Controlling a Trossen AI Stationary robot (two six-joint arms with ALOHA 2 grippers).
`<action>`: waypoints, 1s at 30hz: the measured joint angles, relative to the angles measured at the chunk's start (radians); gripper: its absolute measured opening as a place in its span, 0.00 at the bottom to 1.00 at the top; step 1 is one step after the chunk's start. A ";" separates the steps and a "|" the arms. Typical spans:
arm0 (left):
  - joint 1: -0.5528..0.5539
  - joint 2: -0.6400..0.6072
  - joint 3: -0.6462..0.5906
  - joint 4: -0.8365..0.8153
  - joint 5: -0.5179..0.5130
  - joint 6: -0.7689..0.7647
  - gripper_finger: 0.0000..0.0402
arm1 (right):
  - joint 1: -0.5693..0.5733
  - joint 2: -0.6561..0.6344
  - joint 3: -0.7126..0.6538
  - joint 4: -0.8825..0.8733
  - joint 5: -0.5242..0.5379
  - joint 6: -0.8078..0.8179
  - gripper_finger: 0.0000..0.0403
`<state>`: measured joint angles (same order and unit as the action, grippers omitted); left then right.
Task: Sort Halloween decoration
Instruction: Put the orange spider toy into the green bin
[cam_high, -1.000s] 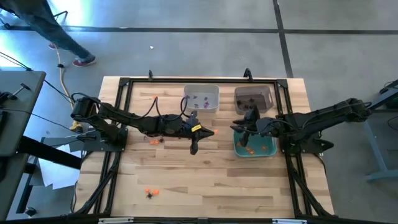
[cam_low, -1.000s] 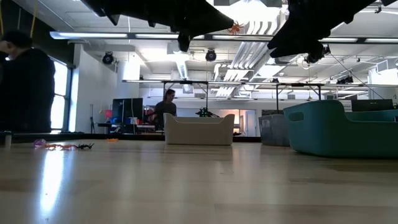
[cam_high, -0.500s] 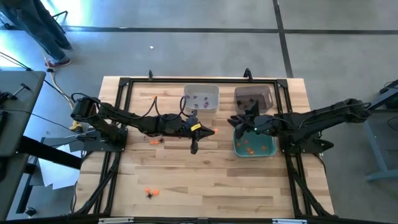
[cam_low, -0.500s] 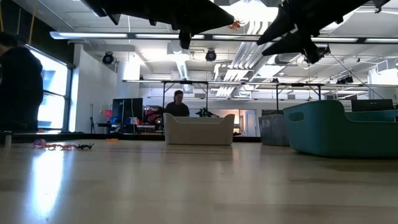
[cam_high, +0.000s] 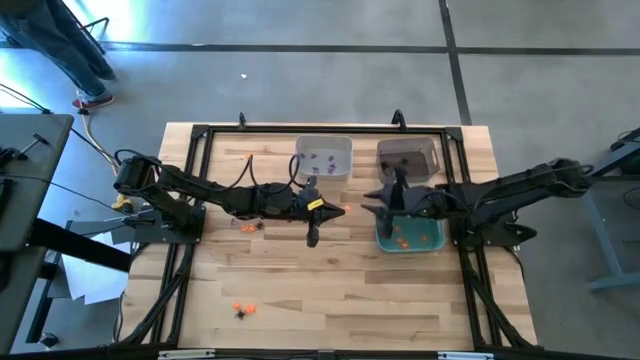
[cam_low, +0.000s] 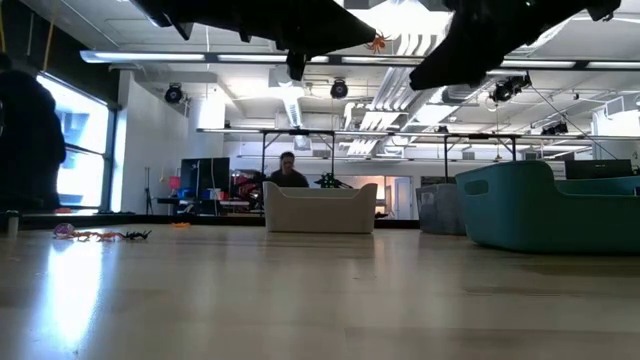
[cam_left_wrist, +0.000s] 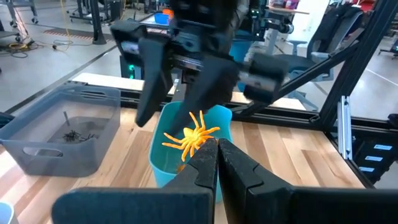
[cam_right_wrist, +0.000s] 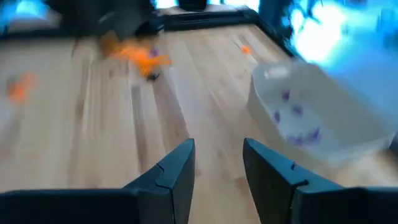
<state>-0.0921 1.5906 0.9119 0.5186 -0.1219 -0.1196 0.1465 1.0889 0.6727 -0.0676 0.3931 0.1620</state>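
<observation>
My left gripper is closed on an orange spider and holds it in the air over the middle of the table, between the white bin and the teal bin. My right gripper hangs with its fingers apart and holds nothing, at the teal bin's edge nearest my left gripper.

The risk I see: the two grippers are near each other, so if I carry the spider to the teal bin now, my arms can touch. Also, I pinch the spider only by a thin part, so I think it can slip and fall on the wood beside the bin.

I count three bins: one white with some purple pieces, one dark with black spiders, one teal with several orange pieces. On the table, a few trinkets lie near the front edge, some more lie under my left arm, and one orange piece lies near the far edge. Exact numbers are too small to tell.
</observation>
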 joint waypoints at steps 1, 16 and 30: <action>0.000 0.000 0.000 0.000 0.000 -0.002 0.00 | 0.009 0.000 0.000 0.002 0.000 -0.089 0.33; -0.001 0.000 0.000 0.000 -0.001 -0.062 0.00 | 0.062 0.041 0.000 0.195 0.060 -0.817 0.33; -0.001 0.000 0.000 -0.005 -0.001 -0.060 0.00 | 0.042 0.150 0.000 0.380 0.004 -0.854 0.33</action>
<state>-0.0933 1.5906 0.9119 0.5133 -0.1226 -0.1799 0.1886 1.2388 0.6724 0.3126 0.3969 -0.6916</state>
